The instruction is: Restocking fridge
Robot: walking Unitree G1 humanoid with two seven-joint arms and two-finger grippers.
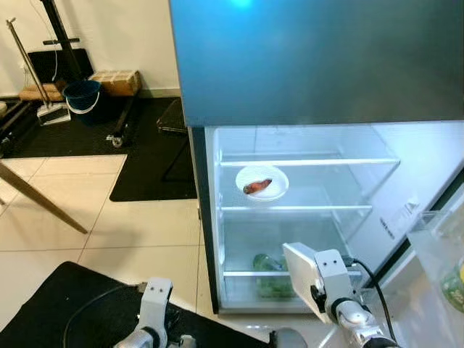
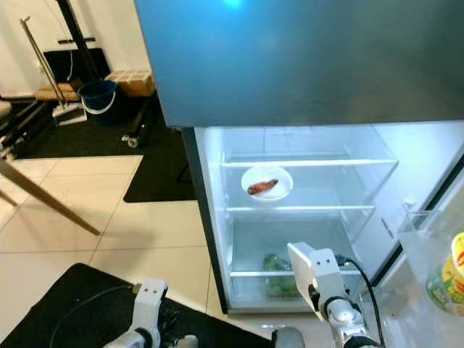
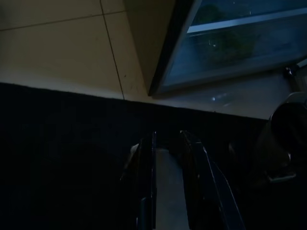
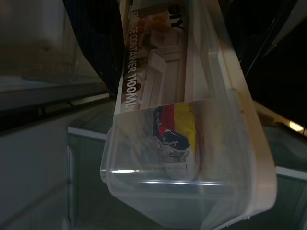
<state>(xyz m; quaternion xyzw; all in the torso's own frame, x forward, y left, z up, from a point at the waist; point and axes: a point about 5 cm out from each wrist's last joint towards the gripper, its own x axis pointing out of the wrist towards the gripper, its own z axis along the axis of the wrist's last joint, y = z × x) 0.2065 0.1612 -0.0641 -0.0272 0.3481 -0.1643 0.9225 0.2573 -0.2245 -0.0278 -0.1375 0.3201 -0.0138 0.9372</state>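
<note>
Fridge [image 1: 304, 217] open, lit inside. White plate [image 1: 262, 183] with a reddish morsel on the middle shelf; greens [image 1: 272, 279] in the bottom drawer. Right gripper [image 4: 158, 62] low before the lower compartment, clenched on a clear container [image 4: 192, 143], black fingers [image 4: 91, 43] clamped against its wall; wrapped food inside, printed label around it. Container [image 1: 304, 279] tilted, close before the greens, outside the shelves. Left gripper [image 3: 168, 191] hanging low over the black mat [image 1: 65, 304], fingers slightly parted, grasping nothing. Jar [image 2: 449, 279] in the door bin.
</note>
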